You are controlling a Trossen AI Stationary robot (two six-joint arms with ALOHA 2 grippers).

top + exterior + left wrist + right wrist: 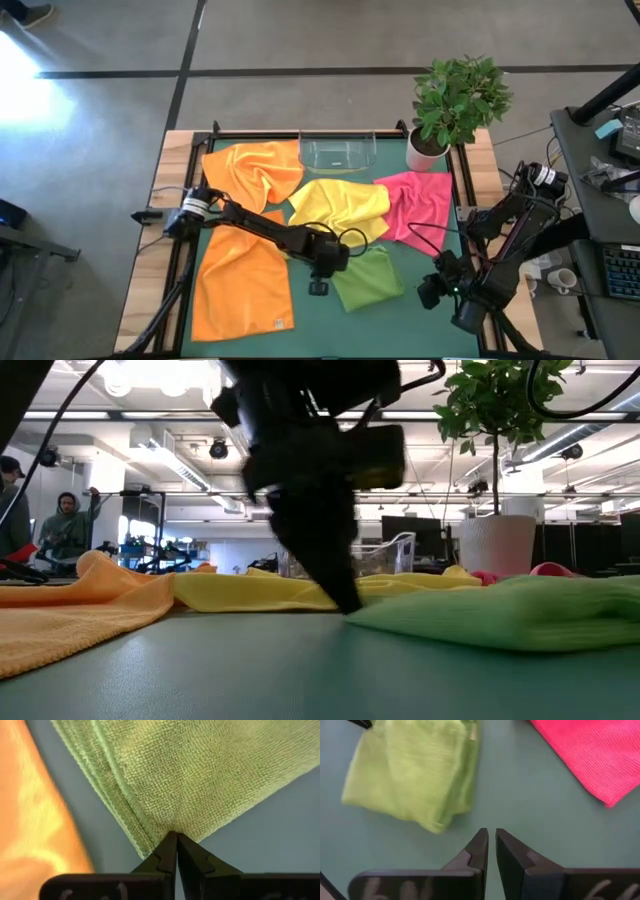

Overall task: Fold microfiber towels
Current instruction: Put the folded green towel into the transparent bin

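The lime green towel (pixel 368 278) lies folded on the green mat at the near middle; it also shows in the right wrist view (pixel 415 770). My left gripper (pixel 175 836) is shut at its far-left corner, down at the table (pixel 350 605). The yellow towel (pixel 340 205) and the hot pink towel (pixel 420 205) lie crumpled behind it. One orange towel (pixel 255 170) lies at the far left. The other orange towel (pixel 240 285) lies flat at the near left. My right gripper (pixel 491 834) hovers empty at the near right, its fingers a narrow gap apart. My left gripper has its shut fingertips on the lime green towel's edge beside its corner (pixel 165 827), where several folded layers (pixel 125 815) show. The fingers come from above, pointing down (pixel 335 575). The towel lies flat on the mat, slack.
A clear plastic tray (pixel 337 152) stands at the far middle and a potted plant (pixel 455 100) at the far right corner. Bare mat (pixel 530 810) shows between the green and pink towels. People (pixel 65 525) stand in the room beyond.
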